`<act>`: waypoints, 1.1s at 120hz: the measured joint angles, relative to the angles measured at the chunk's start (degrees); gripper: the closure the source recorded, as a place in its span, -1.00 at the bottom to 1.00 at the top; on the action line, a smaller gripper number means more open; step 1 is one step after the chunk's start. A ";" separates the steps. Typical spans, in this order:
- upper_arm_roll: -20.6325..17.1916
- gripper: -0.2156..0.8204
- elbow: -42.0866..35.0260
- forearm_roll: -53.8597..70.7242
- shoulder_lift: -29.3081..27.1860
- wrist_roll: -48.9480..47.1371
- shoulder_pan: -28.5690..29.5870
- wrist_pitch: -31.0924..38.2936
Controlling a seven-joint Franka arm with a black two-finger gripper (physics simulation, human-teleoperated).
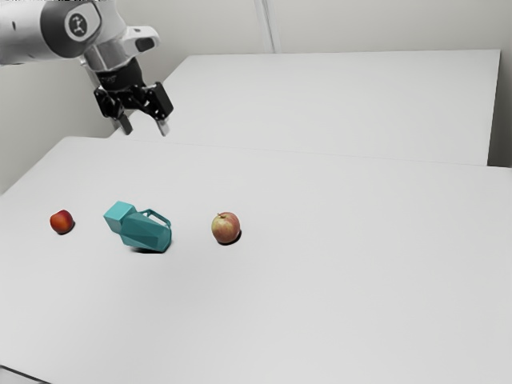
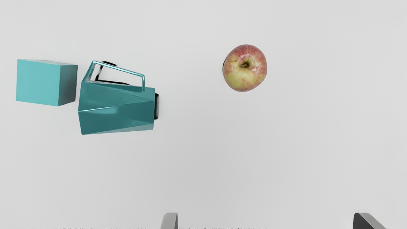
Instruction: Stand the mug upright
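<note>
High over the table, toward the exterior view's upper left, my gripper (image 1: 145,128) hangs well above the objects. In the wrist view the gripper (image 2: 265,219) is open, its two fingertips wide apart with nothing between them. The teal faceted mug (image 1: 146,230) lies on its side on the table, its handle sticking out sideways. The wrist view gives the mug (image 2: 116,108) from above, its base end toward the apple's side and its other end facing the light teal block. Its inside is hidden.
A light teal block (image 1: 120,216) (image 2: 38,82) sits close to the mug's end. On the mug's other side is a red-yellow apple (image 1: 226,228) (image 2: 245,68). A small red fruit (image 1: 62,222) lies at the exterior view's left on the white table (image 1: 336,296).
</note>
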 joint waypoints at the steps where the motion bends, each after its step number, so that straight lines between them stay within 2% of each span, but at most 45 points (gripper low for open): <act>1: 0.02 -0.58 -0.11 -0.29 0.08 0.00 0.11 0.01; 19: 0.09 -0.58 -6.49 -4.31 0.45 0.27 3.96 2.35; 33: 0.04 -0.58 -8.48 -7.47 0.64 3.16 6.69 4.69; 74: 0.09 -0.58 -9.29 -18.04 8.85 23.70 15.02 10.28; 91: 0.11 -0.58 -9.33 -20.22 12.23 30.23 21.14 10.68; 132: 0.05 -0.58 -10.33 -23.94 17.81 43.66 27.46 10.30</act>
